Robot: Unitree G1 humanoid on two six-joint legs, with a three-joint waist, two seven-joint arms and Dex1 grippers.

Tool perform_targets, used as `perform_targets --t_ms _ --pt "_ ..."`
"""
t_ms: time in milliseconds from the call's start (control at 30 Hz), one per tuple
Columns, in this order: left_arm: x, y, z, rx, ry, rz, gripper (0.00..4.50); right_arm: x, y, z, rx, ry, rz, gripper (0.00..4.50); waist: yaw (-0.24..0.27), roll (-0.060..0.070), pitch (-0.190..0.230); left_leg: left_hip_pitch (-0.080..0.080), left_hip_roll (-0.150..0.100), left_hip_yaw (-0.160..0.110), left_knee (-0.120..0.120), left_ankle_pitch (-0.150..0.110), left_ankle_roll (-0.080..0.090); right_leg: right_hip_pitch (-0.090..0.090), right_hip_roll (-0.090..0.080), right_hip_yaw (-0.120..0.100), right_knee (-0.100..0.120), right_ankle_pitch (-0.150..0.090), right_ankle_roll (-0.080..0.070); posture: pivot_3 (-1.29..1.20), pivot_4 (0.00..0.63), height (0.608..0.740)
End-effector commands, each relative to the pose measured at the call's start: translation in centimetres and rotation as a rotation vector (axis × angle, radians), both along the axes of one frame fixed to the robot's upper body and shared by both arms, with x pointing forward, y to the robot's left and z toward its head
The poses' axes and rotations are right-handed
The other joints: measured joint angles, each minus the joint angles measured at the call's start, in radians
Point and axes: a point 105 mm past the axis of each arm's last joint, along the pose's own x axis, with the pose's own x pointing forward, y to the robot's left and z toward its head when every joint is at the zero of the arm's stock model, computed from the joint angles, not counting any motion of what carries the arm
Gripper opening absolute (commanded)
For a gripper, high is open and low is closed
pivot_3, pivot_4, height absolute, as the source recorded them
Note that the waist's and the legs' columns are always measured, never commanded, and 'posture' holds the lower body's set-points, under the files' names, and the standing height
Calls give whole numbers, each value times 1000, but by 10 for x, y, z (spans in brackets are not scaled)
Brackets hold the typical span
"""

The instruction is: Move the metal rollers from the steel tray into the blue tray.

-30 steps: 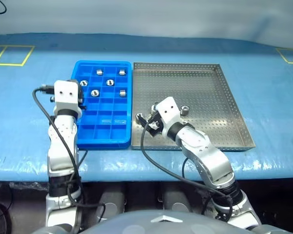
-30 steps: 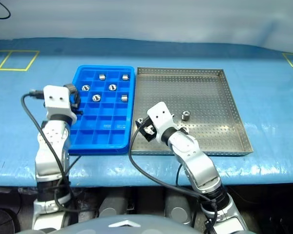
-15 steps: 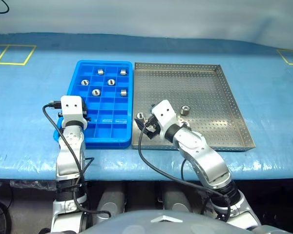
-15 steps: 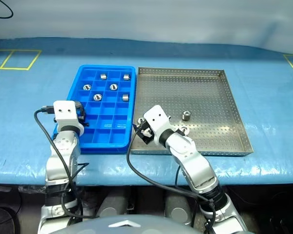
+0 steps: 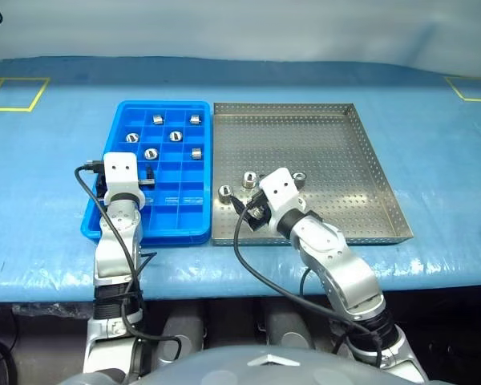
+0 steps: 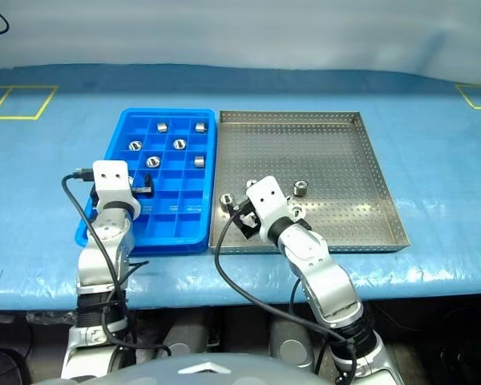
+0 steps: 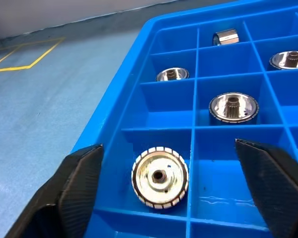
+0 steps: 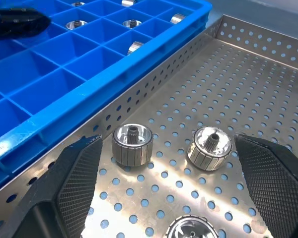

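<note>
The blue tray [image 5: 181,210] lies to the left of the steel tray [image 5: 321,144]. Several metal rollers sit in the blue tray's far compartments, such as one roller [image 5: 151,153]. My left gripper [image 7: 167,147] hovers open over the near-left compartments, and a roller [image 7: 159,176] lies free in the compartment below its spread fingers. At least four rollers stay in the steel tray, one of them by the left wall [image 5: 225,191]. My right gripper [image 8: 166,144] is open low over the steel tray, with two rollers [image 8: 132,145] [image 8: 209,148] just ahead of its fingers.
Both trays rest on a blue-covered table [image 5: 433,144]. Yellow tape squares [image 5: 16,92] mark its far corners. The steel tray's raised rim [image 8: 154,84] stands between the rollers and the blue tray. Black cables [image 5: 248,257] hang from both wrists.
My left hand has moved lower over the blue tray's near-left part. The right arm has hardly moved. The whole view has shifted.
</note>
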Motion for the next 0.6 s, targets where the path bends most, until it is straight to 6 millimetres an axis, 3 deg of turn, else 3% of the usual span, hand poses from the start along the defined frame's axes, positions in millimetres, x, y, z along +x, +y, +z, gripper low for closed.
perform_targets --t_ms 33,133,233,333,500,600 --pt "11 -61 62 61 -121 -420 4482 0 -4 19 31 -59 -15 4500 4 0 0 -1 0 -1 0 0 0 0 0 -1 0 0 0 -67 150 740" --pt "13 -98 70 137 -56 -733 4482 2 -8 19 28 -59 -28 4500 -1 0 0 0 -1 0 0 0 0 0 0 0 -1 0 0 -75 150 740" --pt "7 -121 53 316 89 -1029 4482 3 -10 19 28 -62 -43 4500 -14 1 0 1 -1 1 -2 0 0 0 0 1 -2 0 0 -96 150 740" --pt "7 -132 31 365 255 -1201 4482 3 -13 17 24 -64 -68 4500 -24 1 0 1 -1 1 -4 0 0 -1 1 1 -1 -2 -2 -112 150 740" --pt "24 -135 7 506 443 -1274 4482 0 -17 14 41 -56 -109 4500 -37 1 1 -1 0 0 -4 0 0 -3 3 1 -1 -5 1 -148 150 740" --pt "27 -138 3 569 517 -1338 4482 -1 -20 10 43 -47 -143 4500 -44 1 1 -1 0 1 -4 0 0 -2 3 2 -1 -5 2 -165 150 740"
